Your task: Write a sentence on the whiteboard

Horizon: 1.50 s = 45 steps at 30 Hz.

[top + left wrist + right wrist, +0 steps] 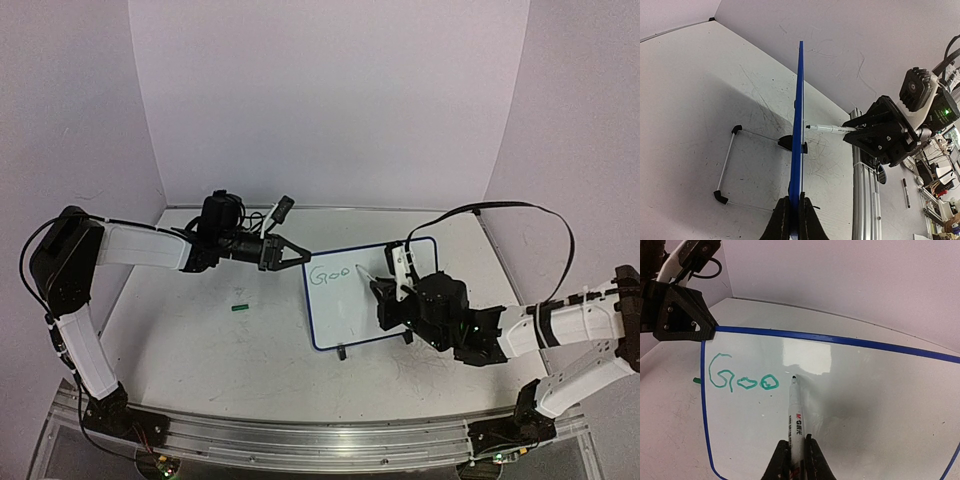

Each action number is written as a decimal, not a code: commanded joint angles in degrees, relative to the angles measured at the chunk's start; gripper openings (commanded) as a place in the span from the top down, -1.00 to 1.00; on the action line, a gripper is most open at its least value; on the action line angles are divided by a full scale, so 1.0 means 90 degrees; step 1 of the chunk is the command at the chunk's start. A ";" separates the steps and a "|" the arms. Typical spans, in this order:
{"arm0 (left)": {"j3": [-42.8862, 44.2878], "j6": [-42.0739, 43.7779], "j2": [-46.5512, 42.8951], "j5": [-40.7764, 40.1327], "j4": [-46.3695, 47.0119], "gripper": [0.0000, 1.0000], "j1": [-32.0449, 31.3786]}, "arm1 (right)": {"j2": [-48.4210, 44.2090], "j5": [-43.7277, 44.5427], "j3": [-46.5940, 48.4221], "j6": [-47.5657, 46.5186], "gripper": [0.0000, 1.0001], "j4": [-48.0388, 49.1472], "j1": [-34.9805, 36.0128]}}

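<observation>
We are counting two grippers, the left gripper and the right gripper. We are seeing one whiteboard, two black clip feet under it, one marker, three green letters of the sentence, one small green cap, and one aluminium rail along the near edge.
</observation>
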 commanded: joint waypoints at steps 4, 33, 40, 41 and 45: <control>0.0002 0.0138 -0.0220 0.0047 -0.0012 0.99 -0.0026 | 0.0077 0.0206 -0.0007 0.0060 1.00 0.0038 0.0002; 0.0005 0.0136 -0.0217 0.0063 -0.0012 1.00 -0.0025 | 0.0358 -0.0103 0.0153 -0.0040 1.00 -0.0027 0.0011; 0.0005 0.0145 -0.0237 0.0051 -0.0011 1.00 -0.0028 | 0.0371 -0.0242 0.0124 0.0065 1.00 -0.0166 0.0014; 0.0000 0.0145 -0.0237 0.0046 -0.0012 0.99 -0.0030 | 0.0368 -0.0243 0.0116 0.0077 1.00 -0.0192 0.0013; 0.0000 0.0145 -0.0253 0.0053 -0.0009 1.00 -0.0028 | 0.0328 -0.0272 0.0081 0.0134 1.00 -0.0256 0.0012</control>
